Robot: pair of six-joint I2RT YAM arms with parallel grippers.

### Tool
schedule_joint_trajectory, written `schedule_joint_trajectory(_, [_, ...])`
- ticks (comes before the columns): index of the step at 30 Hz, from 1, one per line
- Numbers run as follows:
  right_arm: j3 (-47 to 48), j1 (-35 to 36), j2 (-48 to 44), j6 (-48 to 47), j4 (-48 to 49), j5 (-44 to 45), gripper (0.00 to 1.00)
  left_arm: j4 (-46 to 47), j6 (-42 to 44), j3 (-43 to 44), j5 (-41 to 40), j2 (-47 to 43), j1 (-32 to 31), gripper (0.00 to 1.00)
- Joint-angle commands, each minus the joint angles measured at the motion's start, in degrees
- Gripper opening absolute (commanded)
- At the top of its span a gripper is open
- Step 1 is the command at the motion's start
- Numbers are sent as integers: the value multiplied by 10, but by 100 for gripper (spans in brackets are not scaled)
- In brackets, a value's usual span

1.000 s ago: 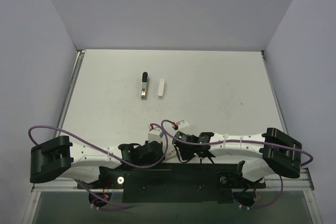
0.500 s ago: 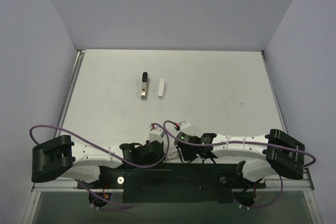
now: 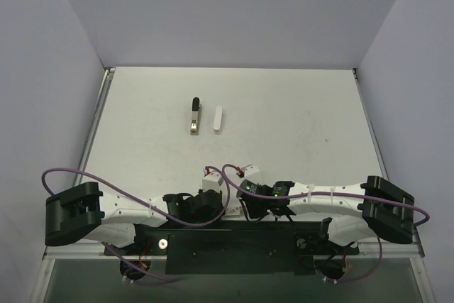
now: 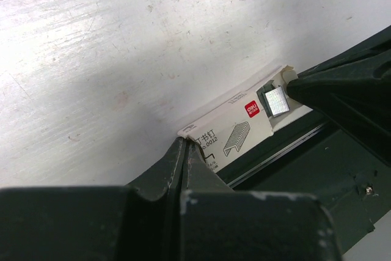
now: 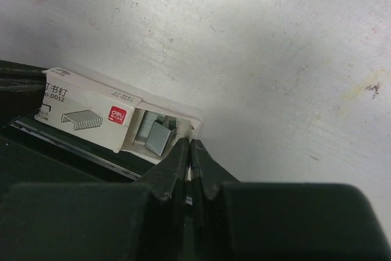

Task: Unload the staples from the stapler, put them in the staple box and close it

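stapler [image 3: 194, 116]: in two parts on the bench [image 3: 298, 118], upper middle of the top view. The black-ended metal bar lies on the left and the white shell [image 3: 218, 120] just beside it on the right, not touching, both running up the frame.
staples [image 4: 276, 101]: a short grey strip showing in the open end of a white staple box [image 4: 229, 128], right of centre in the left wrist view.
staple box: lies at the bench's near edge, between the two tools.
left tool [image 4: 183, 146]: fingers pressed together, tips at the box's closed corner; the corner is pinched between them.
right tool [image 5: 189, 146]: fingers closed to a thin line, tips on the end of the box's open tray, gripping its thin edge.
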Motion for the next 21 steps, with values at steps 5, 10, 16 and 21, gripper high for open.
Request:
schedule_joint_trajectory(5, [10, 5, 34, 19, -5, -2, 0, 2, 7, 16, -2, 15, 2, 0])
schedule_joint_trajectory(10, [25, 4, 46, 39, -6, 12, 0, 1, 5, 16, -3, 14, 2, 0])
schedule_joint_trajectory(16, [43, -9, 38, 30, -28, 22, 0, -4, 8, 19, -6, 11, 2, 0])
schedule_joint_trajectory(21, [49, -14, 35, 25, -28, 19, 0, -4, 14, 24, -9, 12, 2, 0])
